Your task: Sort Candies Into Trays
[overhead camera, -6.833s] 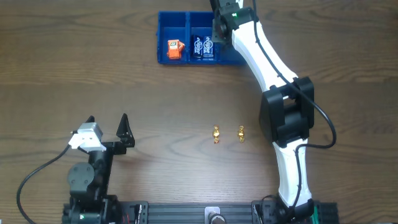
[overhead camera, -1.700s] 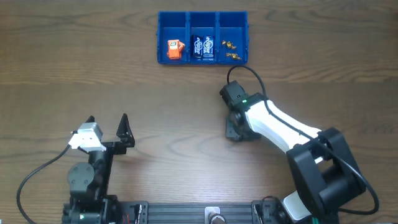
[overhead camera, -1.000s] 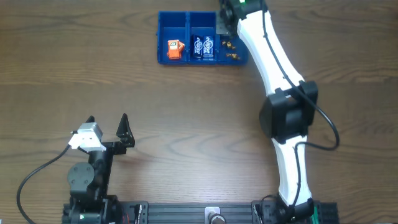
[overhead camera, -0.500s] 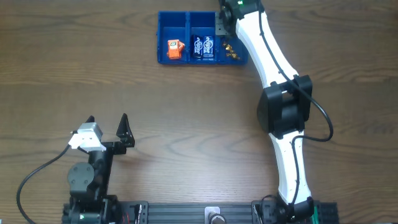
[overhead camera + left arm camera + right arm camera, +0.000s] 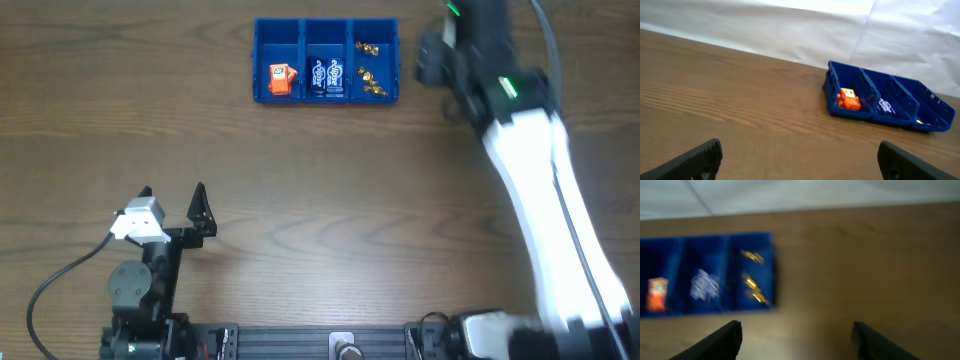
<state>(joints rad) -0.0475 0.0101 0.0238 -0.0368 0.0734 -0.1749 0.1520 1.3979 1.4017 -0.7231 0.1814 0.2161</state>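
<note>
Three gold candies (image 5: 362, 72) lie in our blue tray's (image 5: 257, 60) right bin, sorted by kind apart from the orange ones (image 5: 281, 80) and the blue-white pair (image 5: 326, 75), so we reckon that's why our right gripper (image 5: 795, 327) hangs open and empty off to the tray's right, with the left gripper (image 5: 172, 195) parked open, near-left.

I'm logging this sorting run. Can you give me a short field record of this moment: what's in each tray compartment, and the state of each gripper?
tray: blue tray, three compartments, at the far side of the table
left compartment (top view): two orange candies
middle compartment: blue-and-white wrapped candies
right compartment: several gold candies
left gripper: open, holding nothing, near its own base
right gripper: open, holding nothing, to the right of the tray
</note>
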